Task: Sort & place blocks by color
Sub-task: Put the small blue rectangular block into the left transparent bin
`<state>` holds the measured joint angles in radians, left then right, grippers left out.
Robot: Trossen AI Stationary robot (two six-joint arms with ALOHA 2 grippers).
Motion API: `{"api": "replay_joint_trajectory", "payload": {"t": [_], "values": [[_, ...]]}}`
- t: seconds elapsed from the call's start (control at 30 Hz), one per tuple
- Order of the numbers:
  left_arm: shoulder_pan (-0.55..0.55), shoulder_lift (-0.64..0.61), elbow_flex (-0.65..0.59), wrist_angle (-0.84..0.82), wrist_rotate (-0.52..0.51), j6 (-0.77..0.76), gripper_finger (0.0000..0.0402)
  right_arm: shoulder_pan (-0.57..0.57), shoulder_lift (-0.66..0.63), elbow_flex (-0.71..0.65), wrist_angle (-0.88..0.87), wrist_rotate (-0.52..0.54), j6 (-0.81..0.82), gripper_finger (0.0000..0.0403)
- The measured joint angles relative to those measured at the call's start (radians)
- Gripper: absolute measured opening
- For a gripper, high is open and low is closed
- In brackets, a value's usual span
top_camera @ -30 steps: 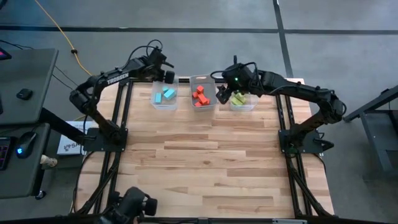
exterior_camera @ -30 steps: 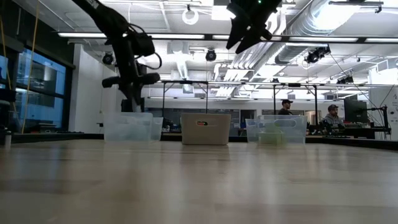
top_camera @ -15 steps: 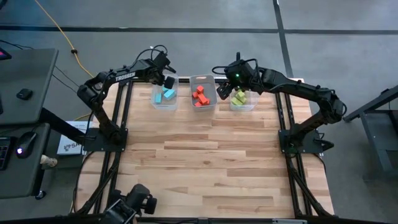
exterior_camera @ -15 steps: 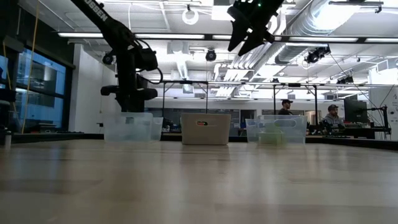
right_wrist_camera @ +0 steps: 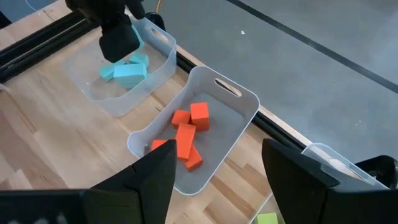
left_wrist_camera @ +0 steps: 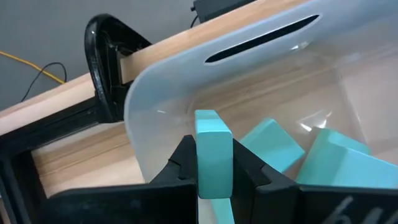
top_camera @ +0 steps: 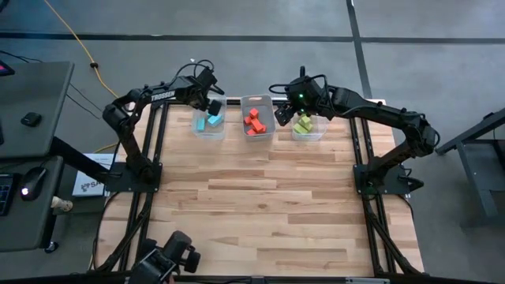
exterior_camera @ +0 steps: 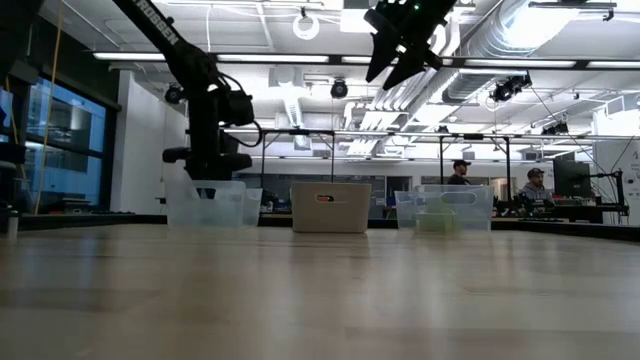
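From my seat, the left gripper (top_camera: 211,102) sits over the clear left bin (top_camera: 196,130) at about eleven o'clock on the desk (top_camera: 260,205). Its fingers (left_wrist_camera: 180,163) are pinching a light blue bar (left_wrist_camera: 213,155), held upright just above the bin's inside. Below it lie the other light blue blocks (left_wrist_camera: 292,149), resting on the bin floor (at least two, leaning against each other). In the low view this gripper (exterior_camera: 207,175) hangs right at the bin's rim (exterior_camera: 206,184).

The middle bin (top_camera: 245,100), near twelve o'clock, holds the red-orange blocks (top_camera: 253,121); the right wrist view shows the red-orange pile (right_wrist_camera: 186,134) loosely stacked near the bin's centre.

Further right, the right gripper (top_camera: 281,118) hovers between the middle bin and the right bin (top_camera: 319,136), around one o'clock. Its fingers (right_wrist_camera: 149,180) are spread wide and carry nothing. In the low view it (exterior_camera: 385,68) is well above the bins, high over the desk. The lime green blocks (top_camera: 303,125) lie in the right bin, partly hidden under that arm.

No blocks lie loose on the bare desk in the high view.

Two people (exterior_camera: 459,172) sit in the room behind the desk.
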<state>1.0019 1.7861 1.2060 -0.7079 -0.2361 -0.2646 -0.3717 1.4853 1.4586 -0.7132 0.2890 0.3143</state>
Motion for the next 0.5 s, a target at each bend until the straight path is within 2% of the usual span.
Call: {"api": "replay_joint_trajectory", "payload": {"t": [0.27, 0.5], "values": [[0.0, 0.001, 0.0, 0.031, 0.0, 0.06, 0.0021, 0.0, 0.0, 0.0, 0.0, 0.0, 0.003, 0.0227], [0.0, 0.001, 0.0, 0.031, 0.001, 0.077, 0.0052, 0.0, 0.0, 0.0, 0.001, -0.002, 0.003, 0.0227]]}}
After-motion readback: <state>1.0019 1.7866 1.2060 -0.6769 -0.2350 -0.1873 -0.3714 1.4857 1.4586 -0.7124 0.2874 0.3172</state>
